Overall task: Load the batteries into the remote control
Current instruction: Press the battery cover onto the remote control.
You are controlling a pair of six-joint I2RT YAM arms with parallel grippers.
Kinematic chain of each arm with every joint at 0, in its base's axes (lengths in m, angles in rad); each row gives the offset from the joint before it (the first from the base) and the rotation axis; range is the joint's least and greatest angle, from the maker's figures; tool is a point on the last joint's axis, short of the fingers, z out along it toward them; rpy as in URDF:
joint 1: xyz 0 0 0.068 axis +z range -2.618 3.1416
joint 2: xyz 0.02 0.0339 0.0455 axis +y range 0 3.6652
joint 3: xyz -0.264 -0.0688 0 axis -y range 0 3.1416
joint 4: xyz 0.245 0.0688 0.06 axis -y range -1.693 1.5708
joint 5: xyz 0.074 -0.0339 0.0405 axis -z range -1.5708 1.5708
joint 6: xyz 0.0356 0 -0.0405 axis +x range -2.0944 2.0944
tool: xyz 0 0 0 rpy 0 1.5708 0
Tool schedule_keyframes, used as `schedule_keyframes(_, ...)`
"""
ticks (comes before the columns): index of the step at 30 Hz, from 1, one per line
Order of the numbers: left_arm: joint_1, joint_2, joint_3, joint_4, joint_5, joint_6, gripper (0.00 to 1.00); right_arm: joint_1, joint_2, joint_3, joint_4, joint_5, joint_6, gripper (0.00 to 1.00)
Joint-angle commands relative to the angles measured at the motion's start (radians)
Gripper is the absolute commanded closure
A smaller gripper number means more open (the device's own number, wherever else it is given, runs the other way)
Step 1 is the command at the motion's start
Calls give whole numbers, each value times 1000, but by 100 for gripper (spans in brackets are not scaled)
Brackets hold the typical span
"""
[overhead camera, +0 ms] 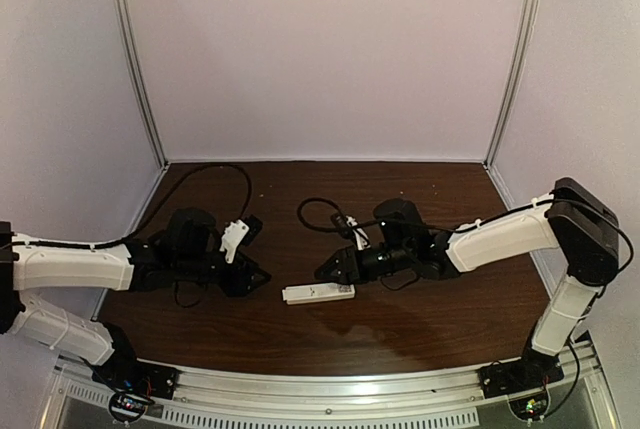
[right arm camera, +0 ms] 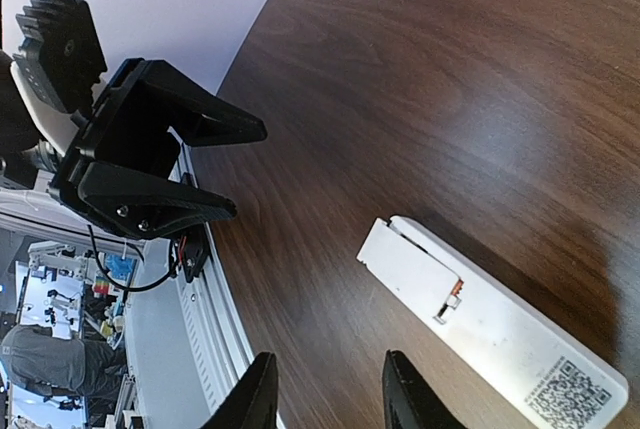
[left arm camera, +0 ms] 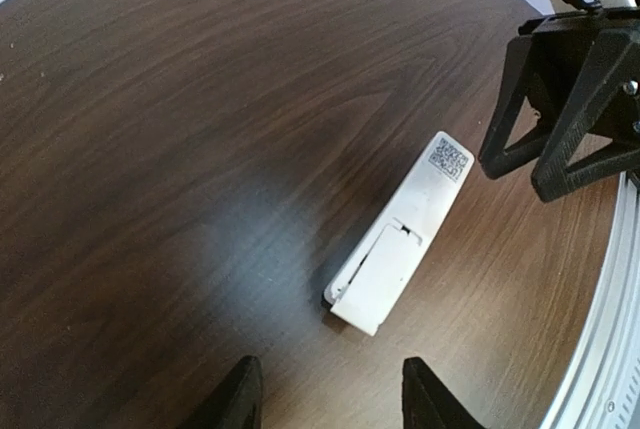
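The remote control (overhead camera: 318, 294) lies back-up on the table between my two grippers, with a QR label at one end. A plain white cover plate (left arm camera: 378, 281) rests slightly askew over its battery bay. A sliver of orange battery (right arm camera: 457, 291) shows at the cover's inner edge; the rest of the batteries is hidden. My left gripper (overhead camera: 262, 277) is open and empty, just left of the remote (left arm camera: 437, 184). My right gripper (overhead camera: 325, 271) is open and empty, just above the remote's right half (right arm camera: 520, 349). Neither gripper touches it.
Black cables (overhead camera: 318, 207) loop over the table behind both arms. A metal rail (overhead camera: 330, 389) runs along the near edge. Pale walls with metal corner posts (overhead camera: 140, 69) close off the back and sides.
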Motion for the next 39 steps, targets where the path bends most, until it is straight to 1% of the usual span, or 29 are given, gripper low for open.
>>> schedule_keyframes(1, 5, 9, -59, 169, 52, -157, 52, 32, 75, 59, 3, -32, 25, 65)
schedule_keyframes(3, 5, 28, -79, 208, 77, -187, 54, 40, 107, 88, 3, -42, 27, 68)
schedule_keyframes(8, 5, 71, -96, 242, 77, -227, 56, 51, 161, 136, -10, -52, 24, 73)
schedule_keyframes(11, 5, 105, -104, 275, 100, -246, 57, 52, 179, 152, -32, -50, 12, 74)
schedule_keyframes(17, 5, 150, -130, 343, 128, -282, 64, 53, 208, 179, -50, -50, -2, 75)
schedule_keyframes(21, 4, 170, -137, 371, 144, -294, 70, 61, 228, 197, -49, -63, 5, 77)
schedule_keyframes(25, 2, 203, -136, 401, 165, -305, 74, 65, 249, 214, -52, -67, 6, 79)
schedule_keyframes(34, -2, 266, -124, 417, 170, -309, 76, 66, 281, 237, -64, -71, -1, 85)
schedule_keyframes(39, -7, 295, -115, 426, 173, -311, 76, 66, 299, 243, -72, -73, -6, 86)
